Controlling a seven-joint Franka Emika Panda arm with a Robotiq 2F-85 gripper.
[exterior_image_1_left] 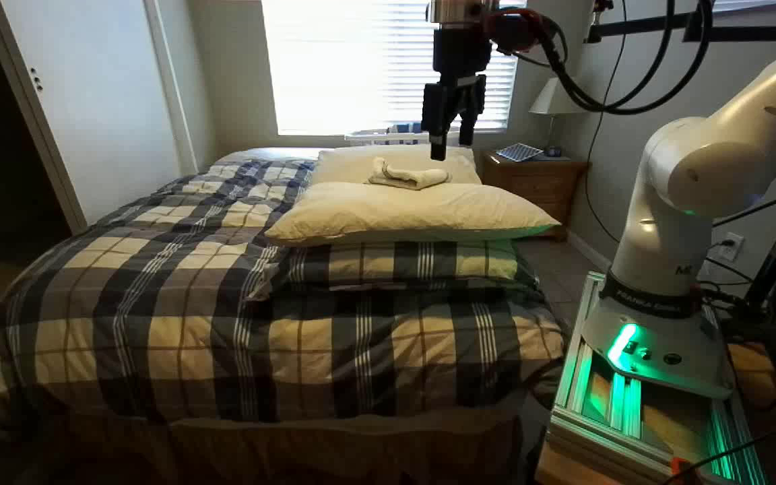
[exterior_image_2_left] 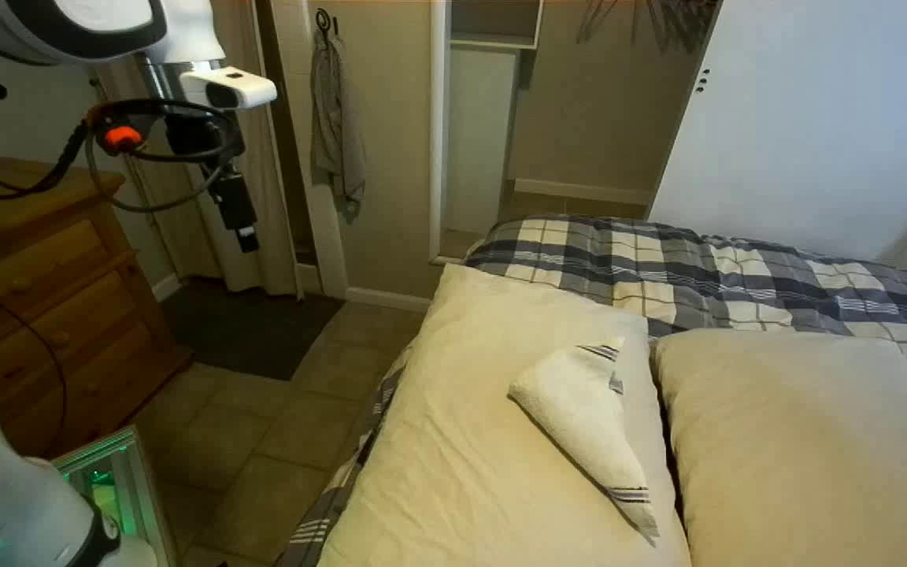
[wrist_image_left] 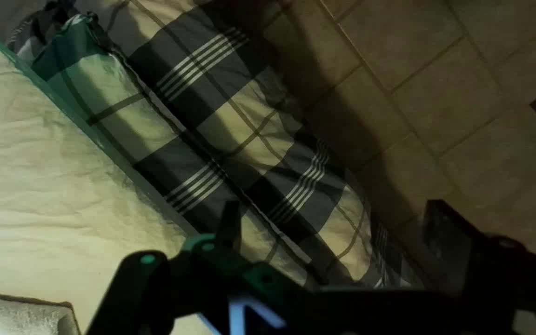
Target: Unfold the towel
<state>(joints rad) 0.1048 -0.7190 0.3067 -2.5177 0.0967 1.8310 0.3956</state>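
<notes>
The towel is a small cream-white cloth with dark stripes near its ends. It lies folded and rumpled on a pale-yellow pillow in both exterior views, at the towel [exterior_image_1_left: 409, 177] and the same towel [exterior_image_2_left: 579, 409]. In the wrist view only a corner of the towel [wrist_image_left: 16, 318] shows at the lower left. My gripper [exterior_image_1_left: 453, 145] hangs in the air above the pillows, apart from the towel; it also shows in an exterior view [exterior_image_2_left: 246, 236]. In the wrist view the gripper [wrist_image_left: 333, 207] has its fingers wide apart with nothing between them. The towel's underside is hidden.
The pale-yellow pillow [exterior_image_2_left: 453, 441] under the towel lies beside another pillow [exterior_image_2_left: 808, 441]. They rest over the plaid bedspread [exterior_image_1_left: 179, 316]. A nightstand [exterior_image_1_left: 536, 178] with a lamp [exterior_image_1_left: 554, 101] and a dresser [exterior_image_2_left: 52, 307] stand nearby. Tiled floor [wrist_image_left: 417, 116] lies past the bed's edge.
</notes>
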